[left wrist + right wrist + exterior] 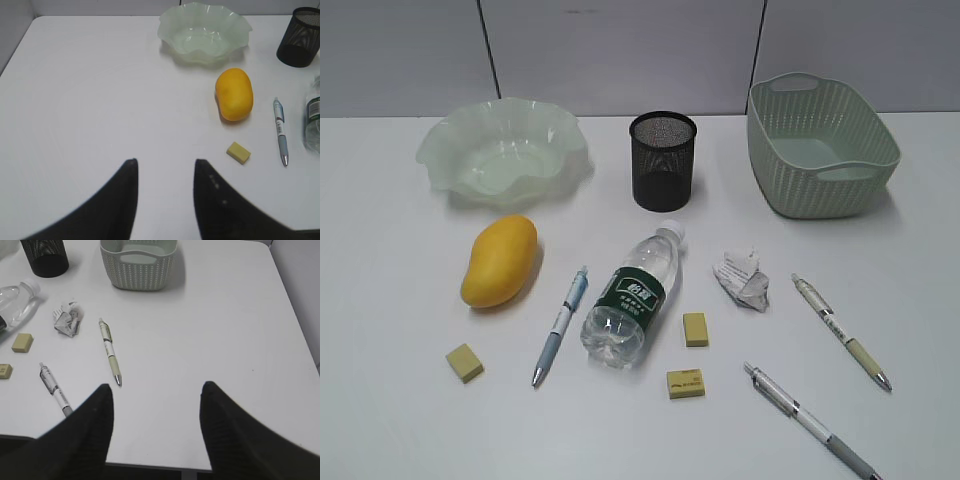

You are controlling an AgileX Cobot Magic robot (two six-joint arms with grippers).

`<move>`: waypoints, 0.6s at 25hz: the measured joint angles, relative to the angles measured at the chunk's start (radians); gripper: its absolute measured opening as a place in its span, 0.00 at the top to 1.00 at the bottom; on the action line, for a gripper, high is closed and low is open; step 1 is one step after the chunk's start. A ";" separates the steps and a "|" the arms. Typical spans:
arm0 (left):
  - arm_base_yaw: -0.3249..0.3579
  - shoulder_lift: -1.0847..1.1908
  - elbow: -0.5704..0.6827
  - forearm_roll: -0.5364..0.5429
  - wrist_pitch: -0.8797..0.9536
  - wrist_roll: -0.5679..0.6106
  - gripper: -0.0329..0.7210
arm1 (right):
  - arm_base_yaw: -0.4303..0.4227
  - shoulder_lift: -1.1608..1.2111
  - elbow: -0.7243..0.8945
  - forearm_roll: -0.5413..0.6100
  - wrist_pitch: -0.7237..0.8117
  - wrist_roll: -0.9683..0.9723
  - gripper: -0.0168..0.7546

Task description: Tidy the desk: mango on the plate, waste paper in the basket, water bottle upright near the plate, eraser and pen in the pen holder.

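The mango (500, 260) lies on the white desk (400, 330) in front of the wavy-rimmed plate (503, 150). The water bottle (635, 296) lies on its side at the centre. The waste paper (742, 279) lies right of it. Three yellow erasers (465, 362) (695, 328) (686, 383) and three pens (560, 325) (841, 331) (810, 420) are scattered on the desk. The black pen holder (662, 159) and the basket (820, 145) stand at the back. My left gripper (165, 165) is open and empty, left of the mango (234, 94). My right gripper (156, 390) is open and empty over the near right desk edge. Neither gripper shows in the exterior view.
A grey panelled wall runs behind the desk. The desk's left edge (15, 50) shows in the left wrist view, and its near edge (150, 466) and right edge (295, 310) in the right wrist view. Bare tabletop lies under both grippers.
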 joint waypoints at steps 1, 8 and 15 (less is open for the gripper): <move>0.000 0.000 0.000 0.000 0.000 0.000 0.37 | 0.000 0.000 0.000 0.000 0.000 0.000 0.40; 0.000 0.000 0.000 0.016 0.000 -0.001 0.09 | 0.000 0.000 0.000 0.000 0.000 0.000 0.40; 0.007 0.000 0.000 0.021 -0.001 -0.001 0.12 | 0.000 0.000 0.000 0.000 0.000 0.000 0.40</move>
